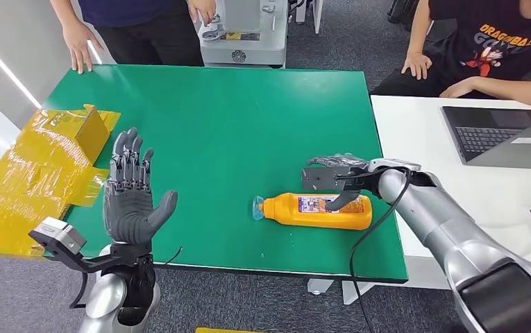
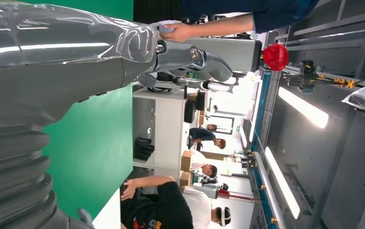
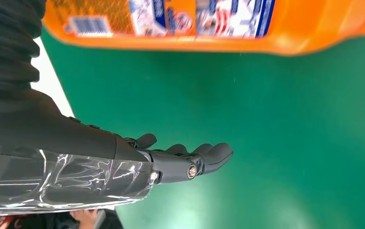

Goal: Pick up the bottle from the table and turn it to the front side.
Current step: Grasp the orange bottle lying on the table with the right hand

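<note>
The orange bottle (image 1: 318,211) lies on its side near the green table's (image 1: 234,125) front edge, toward the right corner, long axis along that edge, cap pointing left. The right hand (image 1: 337,177), released, hovers just behind it; the left hand (image 1: 130,194), spread and empty, is well apart.

Orange bottle (image 1: 318,211), green table (image 1: 234,125).

bottle (image 1: 316,211): lower right of centre in the head view, label partly hidden by the right hand's (image 1: 339,182) thumb; print too small to read.
bottle, right wrist view: cut by the top edge.
people (image 1: 144,21): cut off at the top edge.
laptop (image 1: 502,135): cut by the right edge.
</note>
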